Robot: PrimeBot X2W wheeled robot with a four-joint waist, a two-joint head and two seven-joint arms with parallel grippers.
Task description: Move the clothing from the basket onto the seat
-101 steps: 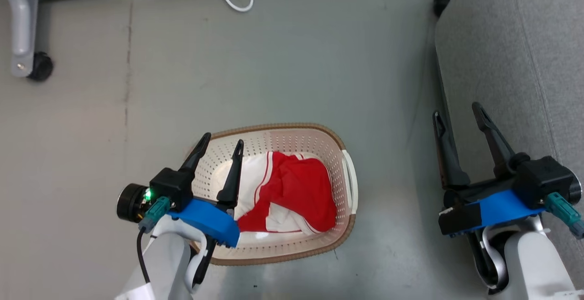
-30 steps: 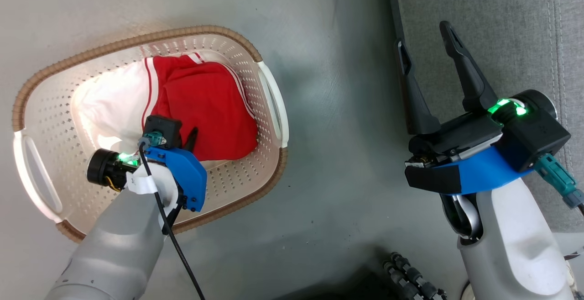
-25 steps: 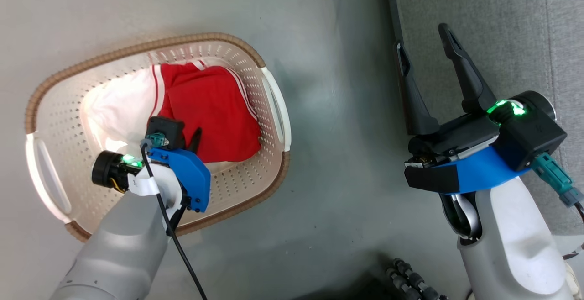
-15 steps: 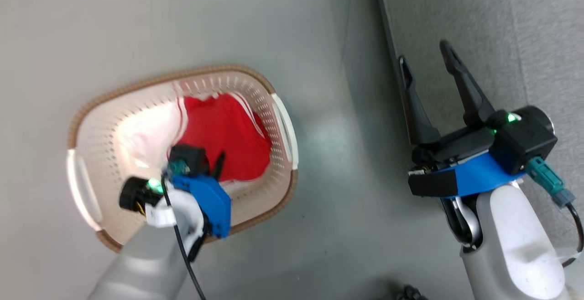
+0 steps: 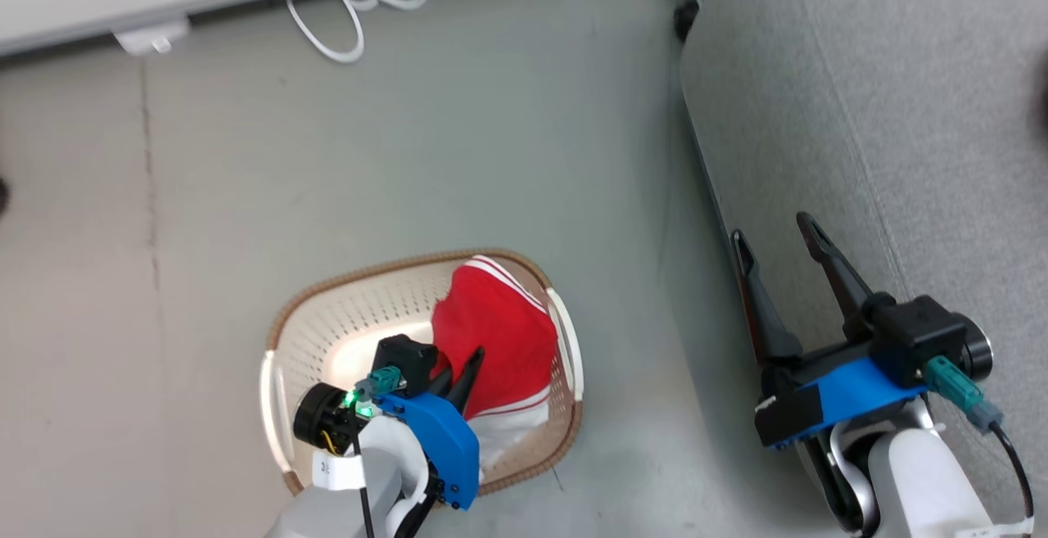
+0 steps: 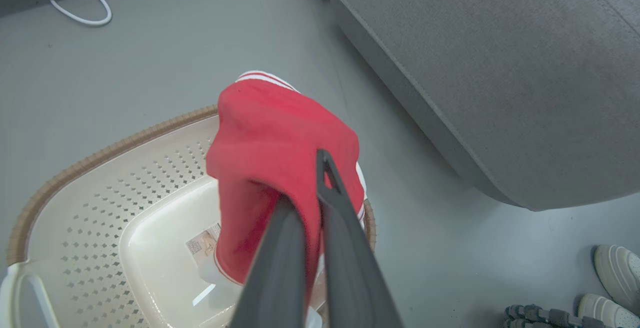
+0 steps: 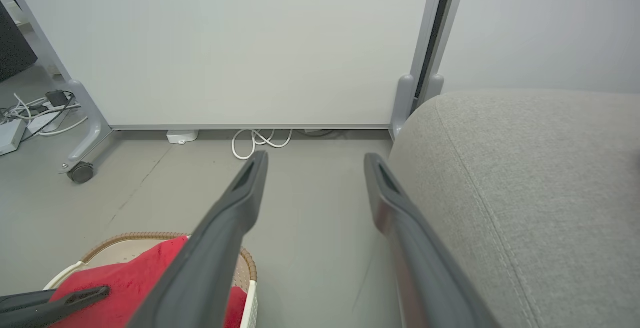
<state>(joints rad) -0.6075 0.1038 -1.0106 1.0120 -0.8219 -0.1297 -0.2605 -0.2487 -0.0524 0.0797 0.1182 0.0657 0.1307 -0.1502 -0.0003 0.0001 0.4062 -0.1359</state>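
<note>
free: floor (image 5: 639, 317) strip between basket (image 5: 360, 309) and seat (image 5: 860, 112) | obstacle: seat's side at right | far: white cable (image 5: 342, 58)

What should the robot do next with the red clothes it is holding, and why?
Probably lift higher. The left gripper is shut on the clothing, but its lower end hangs inside the basket, and the seat lies to the right, so it should clear the rim first.

Head view high, steeply down, left wrist close over basket (image 6: 90, 203), right wrist low, facing wall (image 7: 250, 43), all share basket, seat (image 5: 860, 96).
</note>
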